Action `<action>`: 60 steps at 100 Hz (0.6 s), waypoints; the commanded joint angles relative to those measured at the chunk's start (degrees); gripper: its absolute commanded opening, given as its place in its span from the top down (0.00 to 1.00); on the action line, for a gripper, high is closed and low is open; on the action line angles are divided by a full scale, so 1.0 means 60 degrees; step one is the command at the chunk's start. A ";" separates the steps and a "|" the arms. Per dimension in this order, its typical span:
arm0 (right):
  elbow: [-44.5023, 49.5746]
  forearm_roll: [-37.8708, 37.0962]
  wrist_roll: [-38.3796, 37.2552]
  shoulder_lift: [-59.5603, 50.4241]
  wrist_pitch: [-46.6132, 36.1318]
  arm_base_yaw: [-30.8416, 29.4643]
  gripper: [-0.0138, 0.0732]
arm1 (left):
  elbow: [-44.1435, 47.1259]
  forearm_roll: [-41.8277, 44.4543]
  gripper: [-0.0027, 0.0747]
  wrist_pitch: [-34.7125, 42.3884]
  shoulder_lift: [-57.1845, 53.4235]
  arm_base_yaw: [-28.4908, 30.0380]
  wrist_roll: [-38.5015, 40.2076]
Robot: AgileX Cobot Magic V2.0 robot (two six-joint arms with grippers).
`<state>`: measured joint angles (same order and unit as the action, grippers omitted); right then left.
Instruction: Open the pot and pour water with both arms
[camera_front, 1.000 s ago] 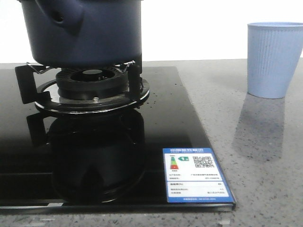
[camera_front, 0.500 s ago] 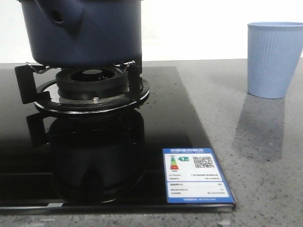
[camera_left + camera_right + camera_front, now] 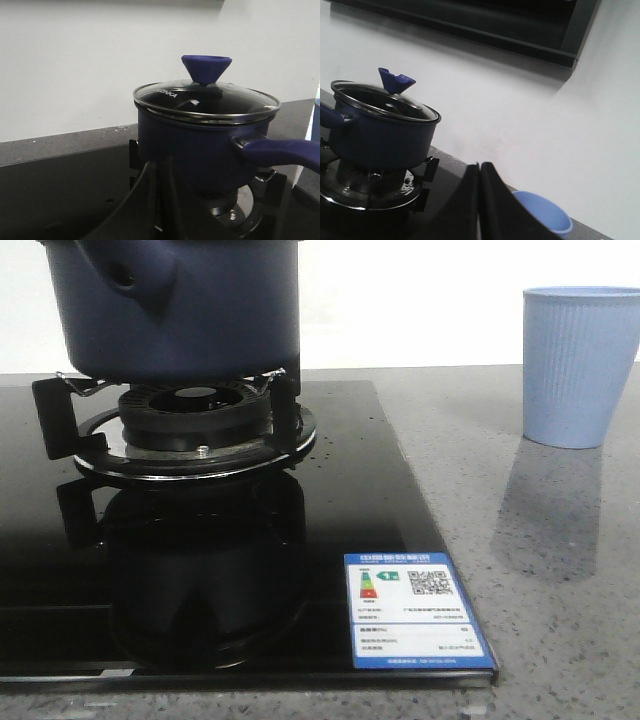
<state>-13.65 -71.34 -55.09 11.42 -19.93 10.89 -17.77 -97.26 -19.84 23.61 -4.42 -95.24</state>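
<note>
L gripper (image 3: 160, 200) & R gripper (image 3: 480, 200): fingers pressed together, clenched on nothing, touching nothing. Pot (image 3: 180, 310) sits on the burner grate (image 3: 190, 420) of the black stove (image 3: 350, 500), glass lid (image 3: 207, 97) w/ blue knob (image 3: 206, 68) on; contents can't tell. Light blue cup (image 3: 582, 365) stands on the counter (image 3: 560, 570), well apart from pot; inside not visible.

pot (image 3: 180, 305) on burner (image 3: 195, 425), lid (image 3: 206, 100) on pot, cup (image 3: 578, 365) right
</note>
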 commanded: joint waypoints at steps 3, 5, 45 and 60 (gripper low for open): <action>-0.0246 0.0113 -0.0018 0.0046 -0.0188 -0.0050 0.92 | -0.0209 -0.0052 0.99 0.0118 -0.0173 0.0006 0.0007; -0.0246 0.0113 -0.0018 0.0046 -0.0188 -0.0050 0.92 | -0.0209 0.0188 0.99 0.0169 -0.0266 0.0006 0.0024; -0.0246 0.0113 -0.0018 0.0046 -0.0189 -0.0050 0.92 | 0.0742 1.3835 0.99 0.1522 -0.2078 0.0121 1.2533; -0.0246 0.0113 -0.0018 0.0046 -0.0189 -0.0050 0.92 | 0.2043 1.4536 0.99 0.2356 -0.2954 0.0121 1.3071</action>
<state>-13.65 -71.34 -55.09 11.42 -19.97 10.89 -7.48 -12.79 -12.41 7.66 -3.81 -20.83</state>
